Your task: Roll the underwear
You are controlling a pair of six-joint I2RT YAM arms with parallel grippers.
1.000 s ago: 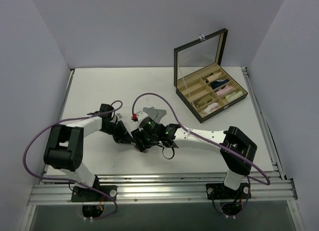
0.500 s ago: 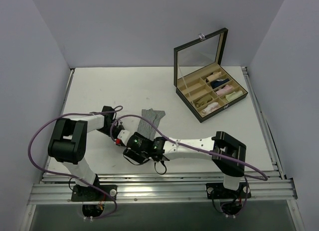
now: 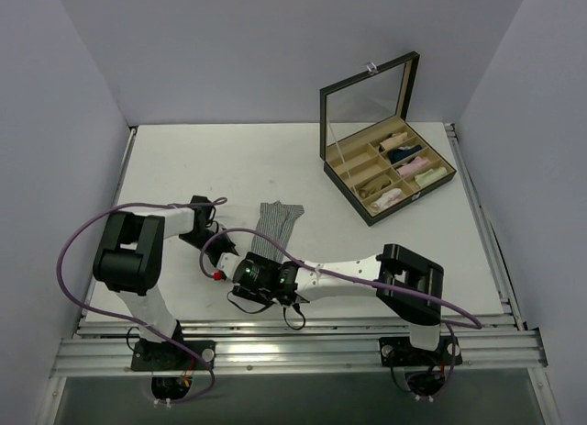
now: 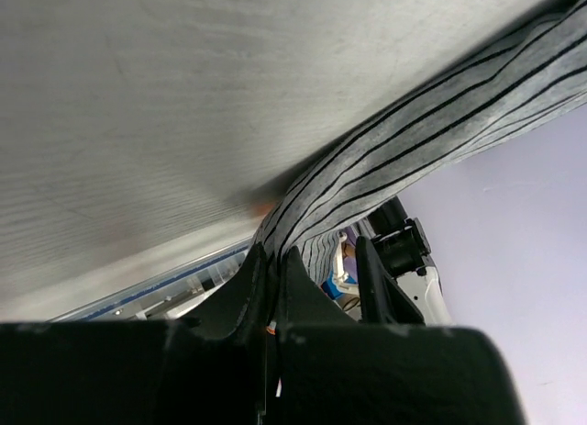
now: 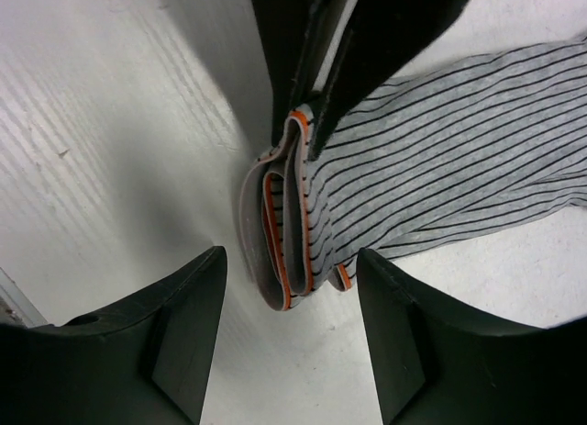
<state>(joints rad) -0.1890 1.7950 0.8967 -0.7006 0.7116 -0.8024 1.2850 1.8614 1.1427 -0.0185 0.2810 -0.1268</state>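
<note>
Backed both wrists toward the near edge of the table over the last second, uncovering the underwear, already laid out as a long striped strip. Now sits left of centre, close to that near edge. Has the left gripper pinched tight on its orange-edged end, cloth running out between the two fingers. Keeps the right gripper spread wide just above that same end, straddling a loose fold or two of the orange edge and gripping nothing. Leaves the rest of the cloth lying flat, trailing away toward the middle of the table. Farther off, toward the far right corner, shows an open compartment box with small rolled garments inside. Suggests stretching is done and rolling barely begun, with only a first fold at the near end. Calls next for turning that end over itself along the strip while holding tension.
</note>
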